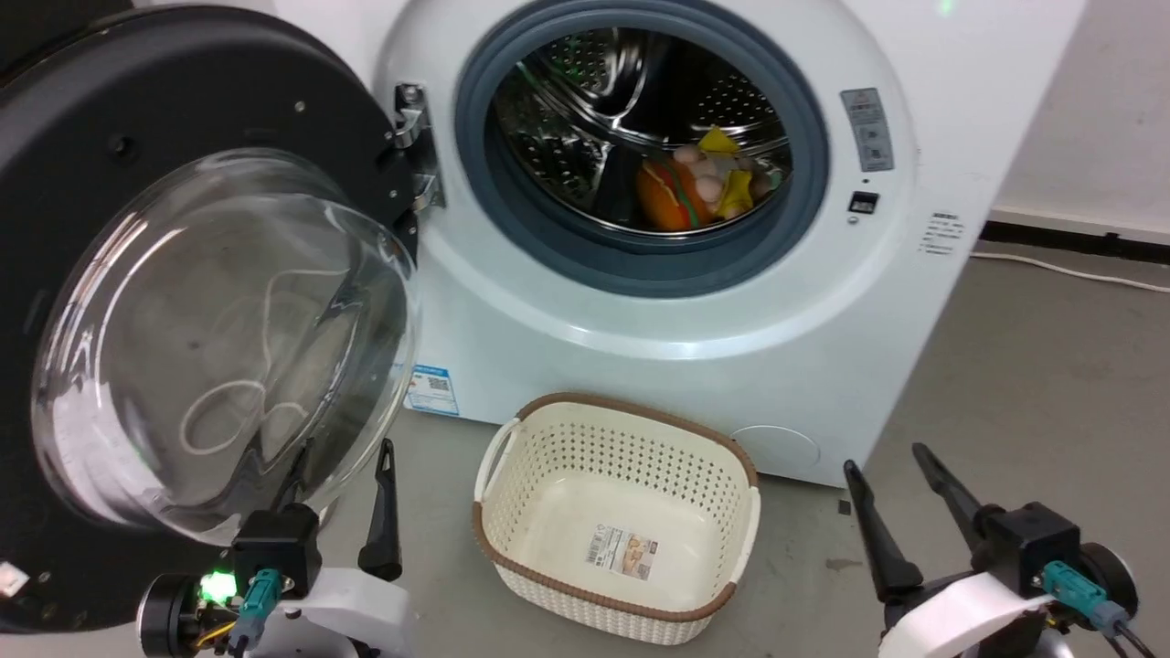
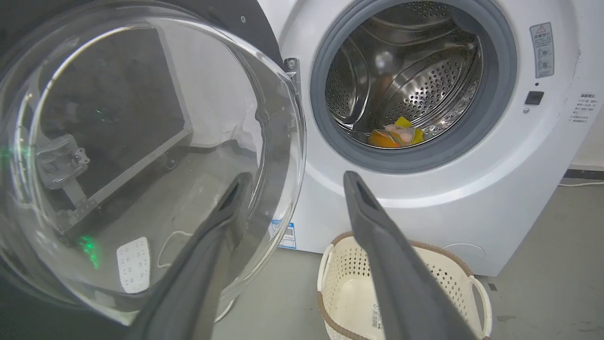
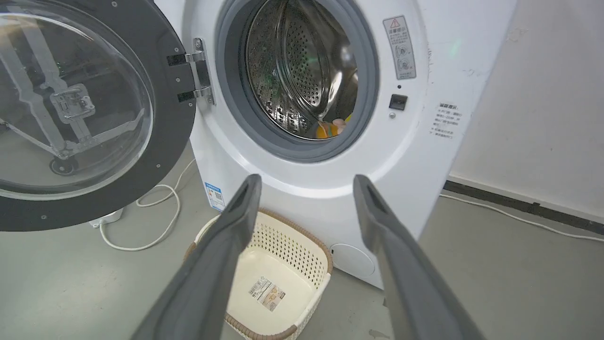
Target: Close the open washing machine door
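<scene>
Black-rimmed and round, the washing machine door [image 1: 206, 302] stands wide open at the left of the port. It hangs on a metal hinge [image 1: 413, 146] at the port's left edge, inner face toward the robot. A clear glass bowl [image 2: 141, 156] bulges from its centre. Small screws dot the black ring.

Left gripper [image 2: 297, 177]: fingers spread, gripping nothing, raised at the bowl's lower right edge. In its wrist view the bowl's edge falls between the two fingers. In the head view one finger shows through the glass. Contact with the glass: cannot tell.

Washing machine [image 1: 658, 366]: white, port uncovered, grey gasket [image 1: 640, 265] around a perforated steel drum [image 1: 585, 100]. Orange and yellow soft items [image 1: 699, 183] lie at the drum's bottom. Blue label [image 1: 430, 390] low on the front, just beside the bowl's edge in the head view. Latch slot [image 1: 863, 202] and grey sticker [image 1: 866, 128] to the right of the port.

Cream perforated basket [image 1: 631, 411] with a brown rim sits on the grey floor [image 1: 1005, 384], right before the machine, below the port. It lies between the two grippers in the head view and has a paper label on its bottom.

Right gripper [image 3: 307, 177]: fingers apart, holding nothing, low at the right, well apart from the door.

White cable [image 3: 155, 226] loops on the floor below the door, beside a white power strip [image 3: 106, 218].
</scene>
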Available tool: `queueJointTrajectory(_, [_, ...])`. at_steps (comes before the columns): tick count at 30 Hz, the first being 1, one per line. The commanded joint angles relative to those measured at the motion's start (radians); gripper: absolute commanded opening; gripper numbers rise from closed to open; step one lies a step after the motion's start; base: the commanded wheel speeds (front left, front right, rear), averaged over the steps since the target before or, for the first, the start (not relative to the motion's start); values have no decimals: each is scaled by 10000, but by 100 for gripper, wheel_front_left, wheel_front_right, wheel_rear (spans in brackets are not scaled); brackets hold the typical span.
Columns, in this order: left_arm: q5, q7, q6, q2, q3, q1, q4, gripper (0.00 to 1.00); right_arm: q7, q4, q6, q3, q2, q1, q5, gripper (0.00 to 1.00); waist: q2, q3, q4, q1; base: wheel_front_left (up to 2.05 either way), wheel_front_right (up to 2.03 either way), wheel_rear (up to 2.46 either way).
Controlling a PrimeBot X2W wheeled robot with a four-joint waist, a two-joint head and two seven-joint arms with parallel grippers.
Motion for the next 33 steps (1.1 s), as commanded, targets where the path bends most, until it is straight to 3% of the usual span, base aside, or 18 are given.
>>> queueJointTrajectory(1, [-43, -130, 80, 63, 36, 121, -43, 100, -123, 95, 2, 122, 13, -71, 63, 100, 0, 41, 152, 0, 0, 0, 0])
queueJointTrajectory(33, [-115, -777, 498, 40, 487, 400, -515, 100, -770, 952, 4, 1428, 24, -1058, 303, 100, 0, 272, 1565, 0, 0, 0, 0])
